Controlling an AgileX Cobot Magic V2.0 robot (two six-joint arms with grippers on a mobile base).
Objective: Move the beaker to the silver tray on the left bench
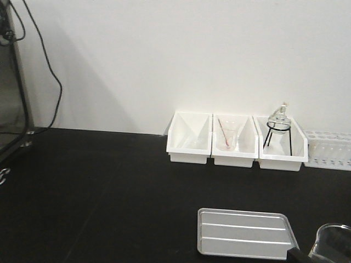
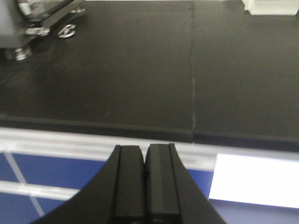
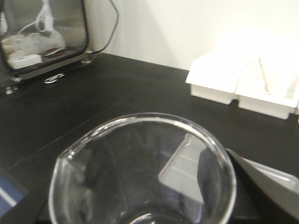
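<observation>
The clear glass beaker (image 3: 140,154) fills the right wrist view, its pour lip at the left, and my right gripper (image 3: 149,198) is shut on it, with one dark finger (image 3: 261,186) against its right side. In the front view the beaker (image 1: 333,241) hangs at the bottom right corner, just right of the silver tray (image 1: 244,233); a black finger (image 1: 300,255) shows beside it. The tray lies flat on the black-topped left bench (image 1: 109,186). Part of the tray (image 3: 280,173) shows beyond the glass. My left gripper (image 2: 145,149) is shut and empty, held off the bench's front edge (image 2: 117,126).
Three white bins (image 1: 189,139) stand along the wall: one holds a beaker with a pinkish rod (image 1: 227,137), another a round flask on a black wire stand (image 1: 278,129). A white rack (image 1: 329,150) sits at the far right. A dark appliance with cables (image 1: 11,98) stands at the left.
</observation>
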